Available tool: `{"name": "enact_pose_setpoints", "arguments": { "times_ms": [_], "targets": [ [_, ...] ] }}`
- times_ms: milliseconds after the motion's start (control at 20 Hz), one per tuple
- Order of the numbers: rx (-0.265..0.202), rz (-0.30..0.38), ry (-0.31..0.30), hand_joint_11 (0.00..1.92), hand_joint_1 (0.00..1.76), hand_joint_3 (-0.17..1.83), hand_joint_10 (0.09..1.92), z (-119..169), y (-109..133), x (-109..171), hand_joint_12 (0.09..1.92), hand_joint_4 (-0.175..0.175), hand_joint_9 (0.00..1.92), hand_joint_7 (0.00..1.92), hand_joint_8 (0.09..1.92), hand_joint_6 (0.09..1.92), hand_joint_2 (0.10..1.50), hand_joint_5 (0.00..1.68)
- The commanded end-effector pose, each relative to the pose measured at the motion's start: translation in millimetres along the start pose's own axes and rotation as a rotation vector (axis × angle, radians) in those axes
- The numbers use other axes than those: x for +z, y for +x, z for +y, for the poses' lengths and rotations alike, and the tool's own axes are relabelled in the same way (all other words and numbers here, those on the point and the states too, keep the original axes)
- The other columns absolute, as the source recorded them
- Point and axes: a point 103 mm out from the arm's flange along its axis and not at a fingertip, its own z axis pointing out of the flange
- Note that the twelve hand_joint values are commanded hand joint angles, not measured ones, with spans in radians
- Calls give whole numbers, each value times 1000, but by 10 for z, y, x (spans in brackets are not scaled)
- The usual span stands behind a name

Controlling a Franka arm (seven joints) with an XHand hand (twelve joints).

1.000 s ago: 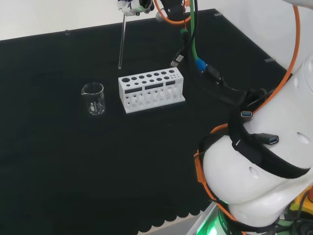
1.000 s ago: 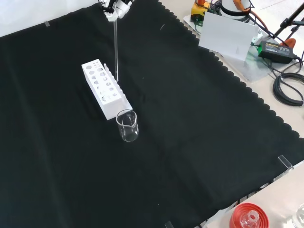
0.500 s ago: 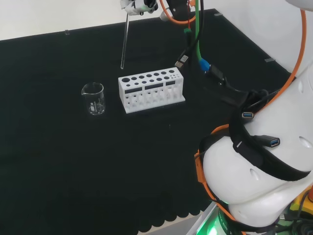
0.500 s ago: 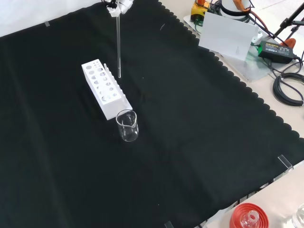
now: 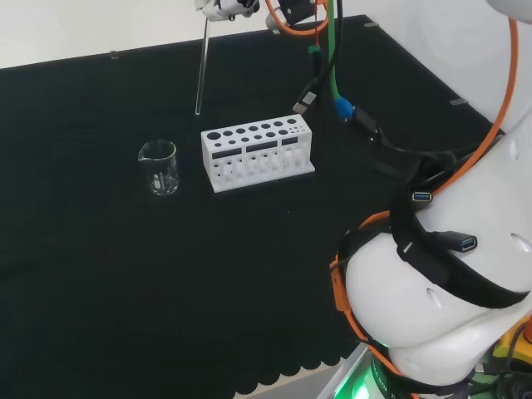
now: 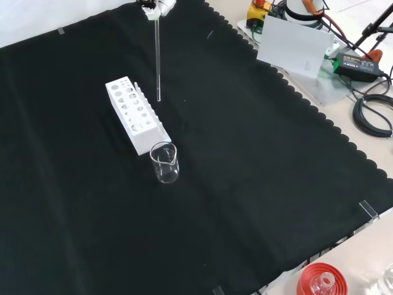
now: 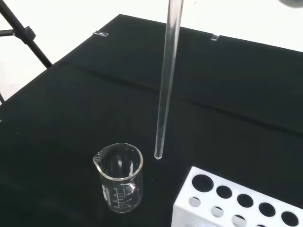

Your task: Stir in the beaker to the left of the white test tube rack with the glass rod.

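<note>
A clear glass rod [image 5: 201, 66] hangs nearly upright from the hand [image 5: 226, 7] at the head view's top edge, and the hand's fingers are shut on its upper end. The rod's tip hovers in the air behind the left end of the white test tube rack [image 5: 258, 152]. An empty glass beaker [image 5: 159, 168] stands on the cloth just left of the rack. In the front view the rod [image 6: 158, 58] drops from the hand [image 6: 153, 5] beside the rack [image 6: 136, 114], with the beaker [image 6: 164, 163] nearer. In the wrist view the rod [image 7: 165, 90] ends above and beside the beaker [image 7: 119, 177].
The arm's white links [image 5: 449, 291] and hanging cables [image 5: 332, 91] take up the head view's right. In the front view a red ribbed stand [image 6: 319, 281] sits at the bottom right, while a white card [image 6: 295, 46] and coiled cables [image 6: 371, 114] lie off the cloth's right edge.
In the head view the rod's tip swung slightly right, then back left toward the beaker's side. In the front view the rod has drifted a little right and up. Beaker and rack stayed put.
</note>
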Motion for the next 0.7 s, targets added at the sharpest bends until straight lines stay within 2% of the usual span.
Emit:
{"name": "enact_pose_setpoints", "arguments": {
  "times_ms": [50, 350, 450, 500, 700],
  "targets": [
    [-79, -30, -12, 1563, 1290, -175, 616, 143, 267, -116, 712, -175, 1643, 1120, 881, 862, 1141, 1074],
    [-90, -30, -22, 1564, 1290, -175, 613, 147, 334, -160, 713, -175, 1645, 1122, 879, 859, 1140, 1075],
    [-120, -63, -14, 1564, 1290, -175, 612, 219, 550, -232, 713, -175, 1646, 1122, 878, 858, 1140, 1076],
    [-139, -58, -19, 1564, 1290, -175, 612, 231, 589, -227, 713, -175, 1646, 1123, 877, 858, 1140, 1076],
    [-181, -49, -13, 1565, 1291, -175, 610, 224, 596, -101, 713, -175, 1647, 1124, 876, 856, 1139, 1077]
  ]
}}
